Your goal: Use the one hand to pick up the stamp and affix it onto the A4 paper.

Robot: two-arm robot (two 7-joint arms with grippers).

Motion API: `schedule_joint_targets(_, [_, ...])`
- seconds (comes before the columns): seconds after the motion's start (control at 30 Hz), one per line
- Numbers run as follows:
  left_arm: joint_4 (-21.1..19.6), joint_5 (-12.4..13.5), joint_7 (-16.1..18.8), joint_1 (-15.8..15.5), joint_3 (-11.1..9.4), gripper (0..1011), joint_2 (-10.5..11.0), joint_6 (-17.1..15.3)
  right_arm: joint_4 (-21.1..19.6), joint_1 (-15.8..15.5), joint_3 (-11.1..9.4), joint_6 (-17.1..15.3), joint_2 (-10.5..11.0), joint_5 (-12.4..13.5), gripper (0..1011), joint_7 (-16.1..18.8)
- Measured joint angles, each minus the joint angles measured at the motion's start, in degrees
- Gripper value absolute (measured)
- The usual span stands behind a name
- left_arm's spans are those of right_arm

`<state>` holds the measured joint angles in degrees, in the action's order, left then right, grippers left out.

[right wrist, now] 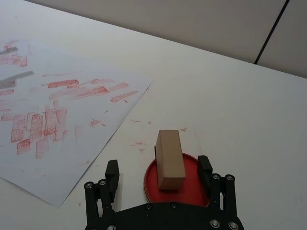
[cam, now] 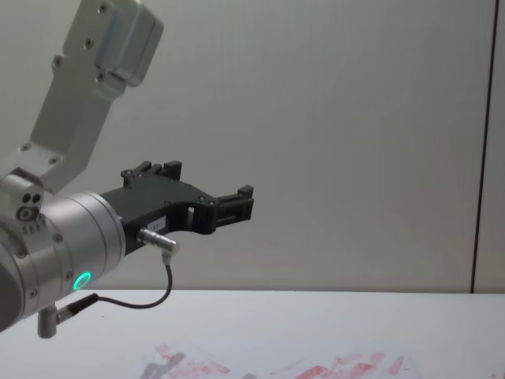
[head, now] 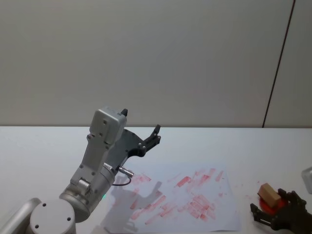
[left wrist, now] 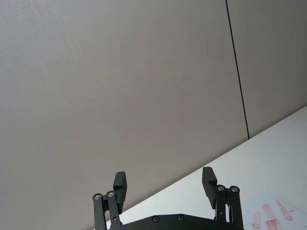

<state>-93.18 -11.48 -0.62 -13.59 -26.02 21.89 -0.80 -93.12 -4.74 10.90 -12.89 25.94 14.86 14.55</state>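
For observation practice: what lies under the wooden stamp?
A round red pad on the table, the open right gripper straddling it. The stamp hides the pad's middle and its own underside.

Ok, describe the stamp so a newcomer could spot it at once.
Start at the red-smeared A4 paper on the white table, below the raised left gripper, then look off its edge on the robot's right to a round red pad. The stamp stands on it between the open right gripper's fingers: the only plain wood-coloured block around.
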Motion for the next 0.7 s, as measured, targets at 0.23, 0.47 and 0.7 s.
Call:
schedule_joint_targets(0.23, [0.0,0.0,0.0,0.0,0.0,1002,0.0,0.0,0.4,0.5,0.2,0.0,-0.4,-0.3,1001,0.3])
schedule_joint_targets(0.47, [0.0,0.0,0.0,0.0,0.0,1002,0.0,0.0,0.6,0.8,0.3,0.1,-0.7,-0.5,1001,0.3])
schedule_joint_targets(0.7, [0.0,0.0,0.0,0.0,0.0,1002,0.0,0.0,0.7,0.8,0.4,0.3,-0.8,-0.8,1001,0.1])
